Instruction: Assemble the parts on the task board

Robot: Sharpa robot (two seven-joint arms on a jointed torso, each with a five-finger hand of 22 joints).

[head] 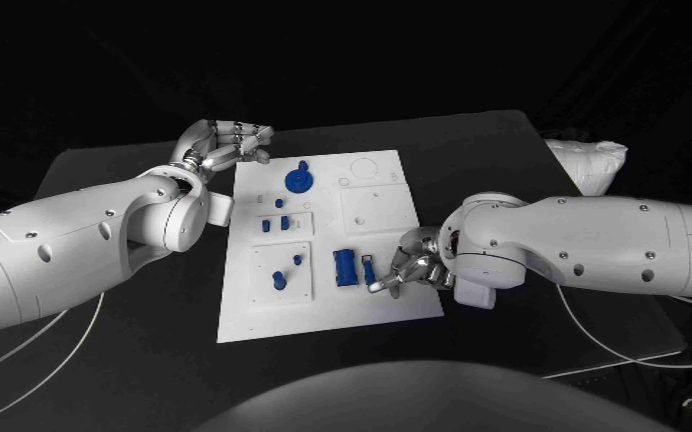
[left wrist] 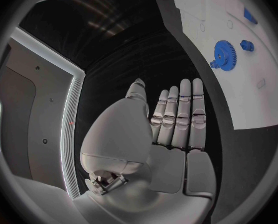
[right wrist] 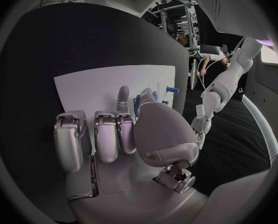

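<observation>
The white task board point(head: 378, 292) — a flat, matte rectangular plate — lies mid-table on the black table point(head: 130, 167), carrying small blue parts: a toothed gear point(head: 297, 179) near its far edge, a rectangular block point(head: 345, 267) near the front. The left hand point(head: 228, 142), smooth silver, hovers flat off the board's far left corner, fingers straight, grasping nothing. The right hand point(head: 405, 270) hovers at the board's right edge beside the block, fingers curled — I cannot tell whether it grips anything.

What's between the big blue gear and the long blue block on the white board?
In the head view, small blue parts stand on the task board between the blue gear and the long blue block.
</observation>
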